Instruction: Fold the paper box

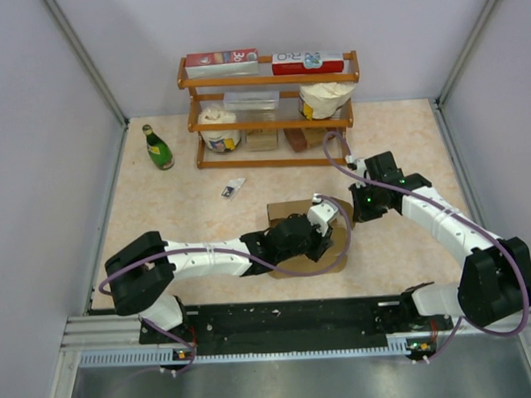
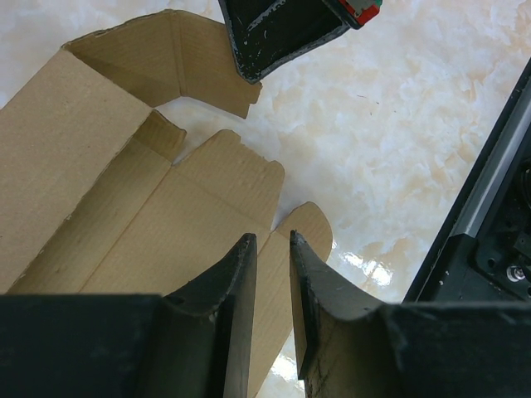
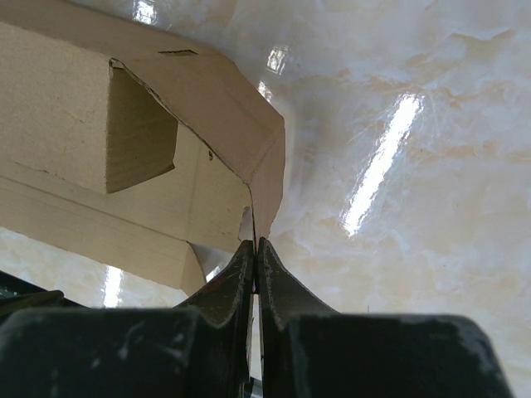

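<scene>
Right wrist shows right end effector (image 3: 255, 243) pinching paper box (image 3: 58, 124).

Robot lab cell, plain partition walls (image 1: 37, 218), wooden shelf (image 1: 269, 79) (staged groceries)

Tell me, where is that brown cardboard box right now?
In the top view the paper box lies mid-table in front of the wooden shelf, beneath the left gripper, with the right gripper at its right edge.

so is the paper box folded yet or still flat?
Partly folded. The paper box has one side wall raised, end tab bent in; the other flaps lie spread.
</scene>
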`<act>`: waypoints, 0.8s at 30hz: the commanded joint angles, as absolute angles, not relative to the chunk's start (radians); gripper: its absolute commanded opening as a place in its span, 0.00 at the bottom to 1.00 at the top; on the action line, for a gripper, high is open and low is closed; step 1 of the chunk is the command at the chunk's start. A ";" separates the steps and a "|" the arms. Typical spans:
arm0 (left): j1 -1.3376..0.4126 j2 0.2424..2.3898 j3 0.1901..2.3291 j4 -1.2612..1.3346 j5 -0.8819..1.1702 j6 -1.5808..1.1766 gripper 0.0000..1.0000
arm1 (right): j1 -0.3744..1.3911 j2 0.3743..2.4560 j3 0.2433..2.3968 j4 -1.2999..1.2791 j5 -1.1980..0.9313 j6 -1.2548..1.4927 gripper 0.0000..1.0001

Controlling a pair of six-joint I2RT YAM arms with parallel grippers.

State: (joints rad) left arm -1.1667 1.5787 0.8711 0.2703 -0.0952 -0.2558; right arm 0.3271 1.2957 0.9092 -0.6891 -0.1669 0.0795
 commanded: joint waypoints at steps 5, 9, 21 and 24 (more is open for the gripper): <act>-1.169 1.532 0.873 0.327 -0.098 -0.236 0.27 | 0.341 1.278 0.925 -0.680 -0.184 0.078 0.00; -1.169 1.528 0.871 0.324 -0.098 -0.238 0.28 | 0.342 1.278 0.923 -0.677 -0.187 0.078 0.00; -1.169 1.525 0.868 0.324 -0.106 -0.238 0.28 | 0.342 1.278 0.923 -0.678 -0.195 0.081 0.00; -1.169 1.523 0.867 0.321 -0.106 -0.238 0.28 | 0.342 1.278 0.923 -0.676 -0.195 0.080 0.00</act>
